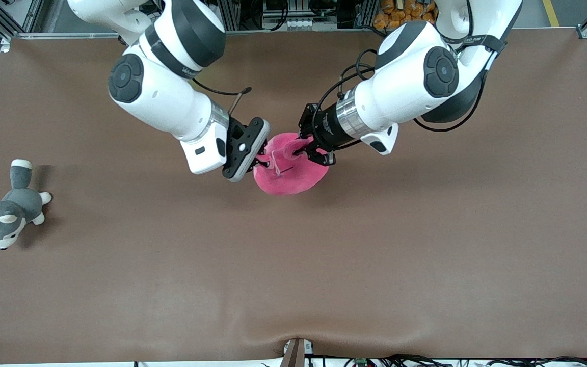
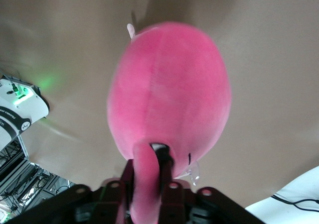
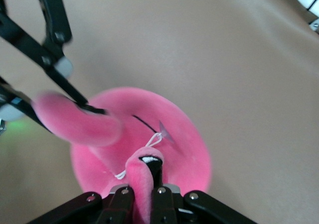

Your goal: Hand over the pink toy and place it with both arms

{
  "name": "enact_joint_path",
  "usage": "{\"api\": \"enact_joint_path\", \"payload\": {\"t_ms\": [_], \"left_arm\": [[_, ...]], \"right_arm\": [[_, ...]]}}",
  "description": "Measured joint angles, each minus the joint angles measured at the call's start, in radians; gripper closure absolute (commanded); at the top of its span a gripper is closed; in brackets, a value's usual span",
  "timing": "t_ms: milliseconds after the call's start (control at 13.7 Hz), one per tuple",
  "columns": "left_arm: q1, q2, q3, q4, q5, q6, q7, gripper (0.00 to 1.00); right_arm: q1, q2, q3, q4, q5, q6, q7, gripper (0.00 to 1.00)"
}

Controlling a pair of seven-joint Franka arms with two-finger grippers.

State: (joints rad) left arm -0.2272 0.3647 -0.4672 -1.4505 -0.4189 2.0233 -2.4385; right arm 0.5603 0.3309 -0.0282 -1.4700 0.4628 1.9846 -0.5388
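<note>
Midair, both jaws pinch pink toy (image 1: 291,176).

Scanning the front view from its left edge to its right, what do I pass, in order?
Grey husky plush → right gripper, shut on one ear of the pink toy → pink toy, held up over mid-table → left gripper, on the toy's second ear.

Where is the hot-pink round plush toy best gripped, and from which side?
Grip one floppy ear, coming from above. The hot-pink round plush toy has a wide, soft body, probably too big for the jaws; its thin ears stick out. The right gripper and the left gripper each pinch one.
</note>
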Motion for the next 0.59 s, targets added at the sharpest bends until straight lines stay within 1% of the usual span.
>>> {"api": "enact_joint_path", "payload": {"t_ms": [146,293,439,585], "left_arm": [[0.014,-0.001,0.001,0.005,0.000,0.000,0.000,0.00],[0.026,-0.005,0.004,0.010,0.011,-0.001,0.002,0.00],[0.048,-0.019,0.004,0.014,0.072,-0.012,0.020,0.00],[0.074,-0.038,0.005,0.033,0.164,-0.069,0.093,0.00]], "right_arm": [[-0.039,-0.001,-0.005,0.001,-0.001,-0.051,-0.006,1.00],[-0.100,-0.002,-0.009,0.005,-0.001,-0.124,-0.048,1.00],[-0.182,-0.004,-0.012,0.006,-0.001,-0.202,-0.116,1.00],[-0.271,-0.005,-0.015,0.007,-0.001,-0.282,-0.159,1.00]]}}
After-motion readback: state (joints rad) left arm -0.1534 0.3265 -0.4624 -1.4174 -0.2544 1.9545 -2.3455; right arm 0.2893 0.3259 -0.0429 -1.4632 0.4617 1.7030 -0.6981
